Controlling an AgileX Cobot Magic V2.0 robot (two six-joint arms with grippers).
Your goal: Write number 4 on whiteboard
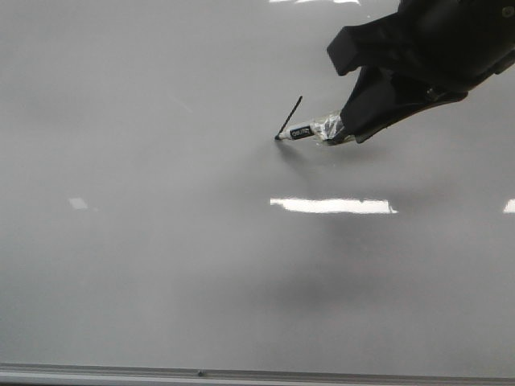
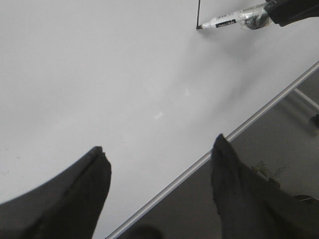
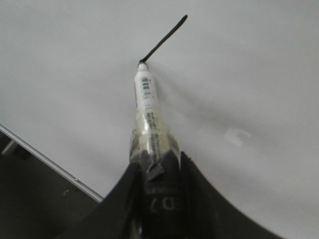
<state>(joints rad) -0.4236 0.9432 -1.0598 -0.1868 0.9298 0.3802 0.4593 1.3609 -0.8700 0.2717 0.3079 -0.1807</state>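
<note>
The whiteboard (image 1: pixel 161 265) is a glossy pale grey board that fills the front view. My right gripper (image 1: pixel 348 129) is shut on a white marker (image 1: pixel 306 131) with a taped barrel. The marker's tip touches the board at the lower end of one short slanted black stroke (image 1: pixel 290 117). That stroke is the only part of the number 4 on the board. The right wrist view shows the marker (image 3: pixel 148 114), the stroke (image 3: pixel 164 37) and the gripper (image 3: pixel 157 167). My left gripper (image 2: pixel 157 154) is open and empty over the board's edge; the marker (image 2: pixel 227 21) and stroke (image 2: pixel 198 12) show far off.
The board's thin metal frame runs along the front edge (image 1: pixel 257 375) and shows in both wrist views (image 2: pixel 239 132) (image 3: pixel 45 162). Bright light reflections (image 1: pixel 331 206) lie on the board. Beyond the frame in the left wrist view is a dark floor with a metal bar (image 2: pixel 304 99).
</note>
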